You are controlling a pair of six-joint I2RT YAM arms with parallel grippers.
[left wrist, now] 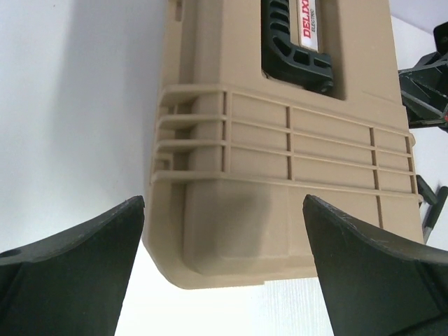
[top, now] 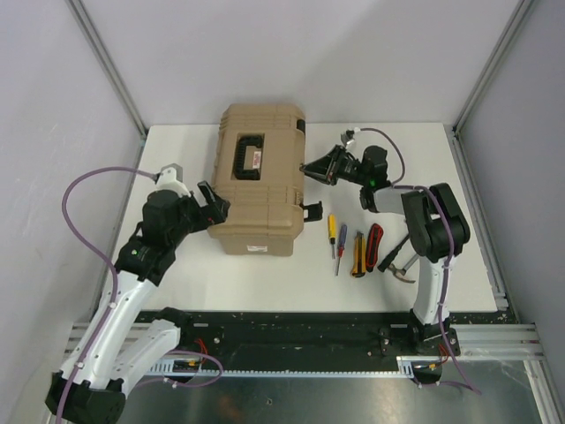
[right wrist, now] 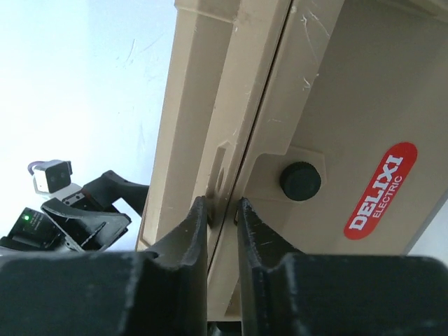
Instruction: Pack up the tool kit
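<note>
The tan tool box (top: 259, 178) lies closed on the white table, black handle (top: 248, 156) on top. My left gripper (top: 212, 205) is open at the box's left near corner, its fingers on either side of that corner (left wrist: 224, 203) without touching it. My right gripper (top: 307, 168) is at the box's right side, its fingers nearly together on the raised tab at the lid seam (right wrist: 222, 204). A black latch (top: 311, 210) hangs loose lower on that side. Loose tools lie right of the box: two screwdrivers (top: 335, 238), a yellow knife (top: 358, 254), pliers (top: 374, 240) and a hammer (top: 399, 263).
The right arm (top: 433, 230) stands just beyond the tools. Grey walls and metal frame posts close in the table (top: 177, 265) at the left, right and back. A black rail runs along the near edge.
</note>
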